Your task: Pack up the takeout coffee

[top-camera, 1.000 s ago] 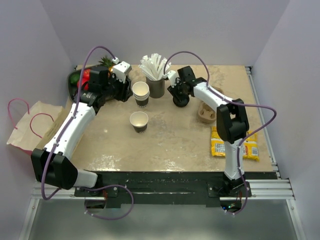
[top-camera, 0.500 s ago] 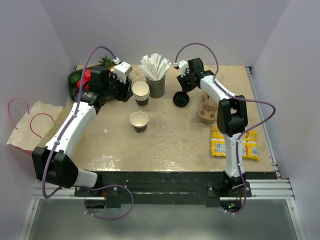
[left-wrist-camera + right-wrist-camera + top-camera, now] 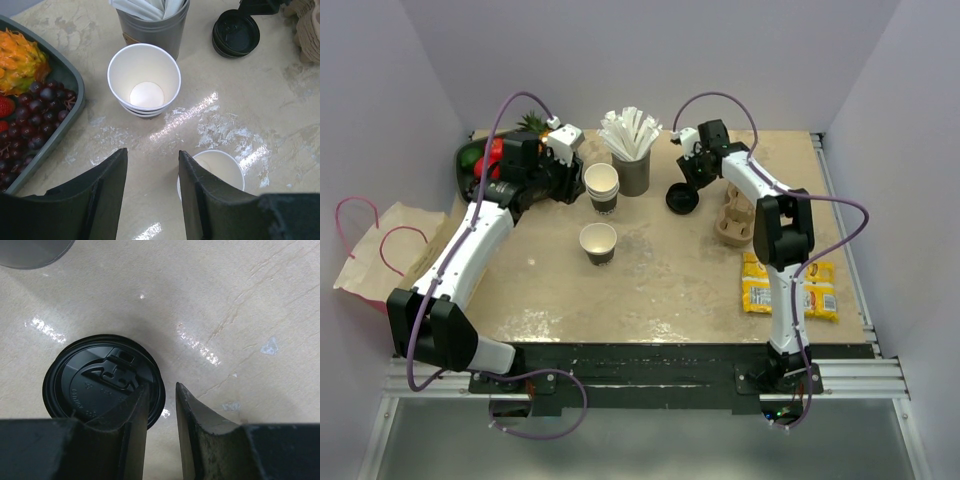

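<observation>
No lidded cup shows. A round black lid [image 3: 682,197] lies flat on the table, also in the left wrist view [image 3: 235,33] and right wrist view [image 3: 102,377]. A lidless dark-brown cup with a white rim [image 3: 598,243] stands alone mid-table [image 3: 212,170]. My right gripper [image 3: 692,178] hovers over the lid's right edge [image 3: 162,390], jaws a narrow gap apart, holding nothing. My left gripper [image 3: 563,180] is open and empty above bare table [image 3: 152,160], between the fruit tray and the stack of cups [image 3: 602,186].
A grey holder of white straws [image 3: 632,160] stands behind the cup stack. A fruit tray [image 3: 470,165] is at the back left, a cardboard cup carrier [image 3: 735,222] right of the lid, a yellow packet [image 3: 788,285] front right, a paper bag [image 3: 380,250] off the table's left edge.
My right gripper has come down a little and moved back and to the right; the lid stays on the table. The left arm has not moved.
</observation>
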{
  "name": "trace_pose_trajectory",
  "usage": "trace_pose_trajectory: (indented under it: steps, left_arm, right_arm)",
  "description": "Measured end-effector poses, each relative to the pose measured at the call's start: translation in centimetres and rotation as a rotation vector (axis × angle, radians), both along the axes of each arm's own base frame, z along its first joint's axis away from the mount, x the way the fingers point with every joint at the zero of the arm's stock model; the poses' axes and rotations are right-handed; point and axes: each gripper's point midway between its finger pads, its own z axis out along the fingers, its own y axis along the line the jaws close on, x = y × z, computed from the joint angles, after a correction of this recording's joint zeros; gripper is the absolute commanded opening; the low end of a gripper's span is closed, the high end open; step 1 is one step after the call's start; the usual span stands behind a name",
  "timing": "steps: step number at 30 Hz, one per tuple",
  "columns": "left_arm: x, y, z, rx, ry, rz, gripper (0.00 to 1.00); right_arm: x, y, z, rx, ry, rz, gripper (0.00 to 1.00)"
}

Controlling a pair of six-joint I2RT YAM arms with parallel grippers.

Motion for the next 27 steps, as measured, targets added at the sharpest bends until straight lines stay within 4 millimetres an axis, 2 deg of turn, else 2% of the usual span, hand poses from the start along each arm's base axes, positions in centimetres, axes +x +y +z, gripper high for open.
trace_pose_trajectory:
  steps: [8,14,19,27]
  left_arm:
    - [0.1,0.1,-0.1,0.002,0.001,0.002,0.5]
    - [0.1,0.1,-0.2,0.003,0.005,0.001,0.5]
    - [0.2,0.1,-0.4,0.003,0.009,0.0,0.5]
    - [0.2,0.1,-0.4,0.002,0.008,0.0,0.5]
  right_arm:
    - [0.0,-0.1,0.0,0.0,0.008,-0.005,0.28]
    - [0.0,-0.3,-1.0,0.003,0.029,-0.011,0.27]
    - [-0.3,-0.6,-1.8,0.013,0.061,-0.016,0.21]
    - [-0.3,-0.8,-1.8,0.018,0.065,-0.028,0.12]
